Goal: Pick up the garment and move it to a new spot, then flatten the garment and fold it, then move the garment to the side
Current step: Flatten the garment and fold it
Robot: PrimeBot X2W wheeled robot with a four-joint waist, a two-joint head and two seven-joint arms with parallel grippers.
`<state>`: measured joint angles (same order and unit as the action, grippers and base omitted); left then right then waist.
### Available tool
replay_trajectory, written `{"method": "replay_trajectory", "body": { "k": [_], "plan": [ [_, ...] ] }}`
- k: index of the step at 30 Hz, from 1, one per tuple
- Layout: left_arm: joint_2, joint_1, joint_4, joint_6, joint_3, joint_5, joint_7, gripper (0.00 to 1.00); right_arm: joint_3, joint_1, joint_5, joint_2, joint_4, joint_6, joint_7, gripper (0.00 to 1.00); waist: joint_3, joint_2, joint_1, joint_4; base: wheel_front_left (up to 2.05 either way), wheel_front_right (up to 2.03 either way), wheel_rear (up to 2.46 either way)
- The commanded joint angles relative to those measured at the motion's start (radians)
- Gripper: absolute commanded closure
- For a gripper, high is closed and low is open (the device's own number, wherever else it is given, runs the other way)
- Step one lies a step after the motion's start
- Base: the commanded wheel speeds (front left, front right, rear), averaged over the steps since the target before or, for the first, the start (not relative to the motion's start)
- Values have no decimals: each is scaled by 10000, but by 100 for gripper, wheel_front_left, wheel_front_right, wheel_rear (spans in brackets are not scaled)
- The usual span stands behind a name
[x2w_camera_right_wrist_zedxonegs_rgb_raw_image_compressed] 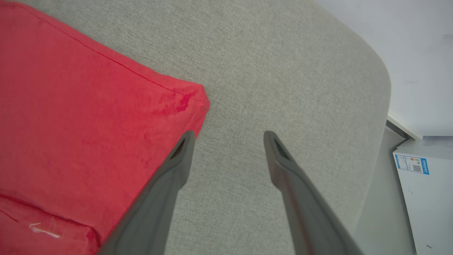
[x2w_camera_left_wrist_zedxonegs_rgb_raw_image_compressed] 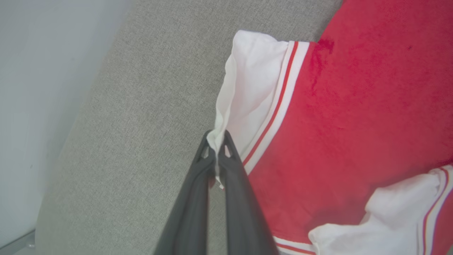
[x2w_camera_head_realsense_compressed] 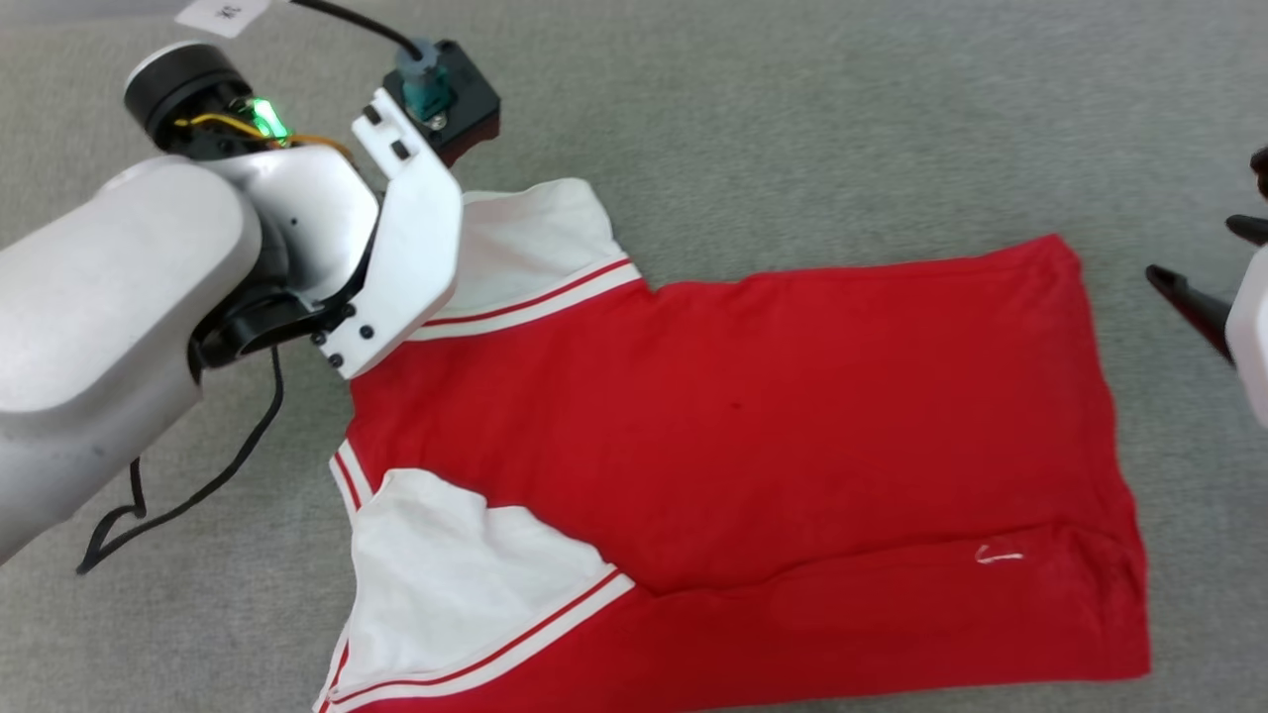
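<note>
on grey cloth (x2w_camera_head_realsense_compressed: 792,149), left fingers (x2w_camera_left_wrist_zedxonegs_rgb_raw_image_compressed: 231,166) (closed) pinch garment (x2w_camera_head_realsense_compressed: 753,416).

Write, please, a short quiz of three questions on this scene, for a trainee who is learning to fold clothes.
1. True or false: the right end effector is shut on the shirt.
2. What does the left end effector grip? A) the red hem B) a white sleeve C) the black cable
3. Fill in: the shirt lies on a ___ fabric surface.
Key: 1 false, it is open near the shirt's corner; 2 B; 3 grey.
</note>
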<state>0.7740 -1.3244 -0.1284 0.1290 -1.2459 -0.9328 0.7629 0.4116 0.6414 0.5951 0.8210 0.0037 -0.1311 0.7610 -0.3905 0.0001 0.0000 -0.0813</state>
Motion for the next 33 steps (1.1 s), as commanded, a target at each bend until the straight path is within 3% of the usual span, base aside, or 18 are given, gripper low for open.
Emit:
{"method": "replay_trajectory", "body": {
  "k": [1, 9, 15, 22, 23, 24, 33],
  "plan": [
    [-61, -138, 9, 0, -13, 73, -67, 100, 145, 377, 175, 113, 31, 7, 252, 0, -238, -1, 0, 213, 0, 0, 0],
    [-404, -580, -6, 0, -212, 142, -385, 100, 1180, 1724, 1588, 172, 1106, 7, 2359, 0, -983, -1, 0, 745, 0, 0, 0],
    [-486, -916, -34, 1, -289, 175, -629, 100, 1525, 2066, 1821, -235, 2122, 6, 2464, 0, -1448, -1, 0, 1008, 0, 0, 0],
    [-485, -979, -195, 1, -331, 120, -851, 100, 2480, 1242, 2340, -824, 2730, -5, 2052, 0, -1606, -1, 0, 1043, 0, 0, 0],
    [-482, -941, -249, 1, -332, 103, -892, 100, 2549, 1221, 2418, -856, 2724, -10, 1922, 3, -1575, -1, 0, 1024, 0, 0, 0],
    [-467, -870, -307, 1, -333, 53, -945, 100, 2619, 1209, 2477, -870, 2713, -11, 1812, 100, -1520, -1, 0, 989, 0, 0, 0],
    [-529, -163, -750, 1, -348, -96, -1538, 100, 2822, 1518, 2566, -433, 2552, -8, 250, 100, -271, -1, 0, 780, 0, 0, 0]
  ]
}}
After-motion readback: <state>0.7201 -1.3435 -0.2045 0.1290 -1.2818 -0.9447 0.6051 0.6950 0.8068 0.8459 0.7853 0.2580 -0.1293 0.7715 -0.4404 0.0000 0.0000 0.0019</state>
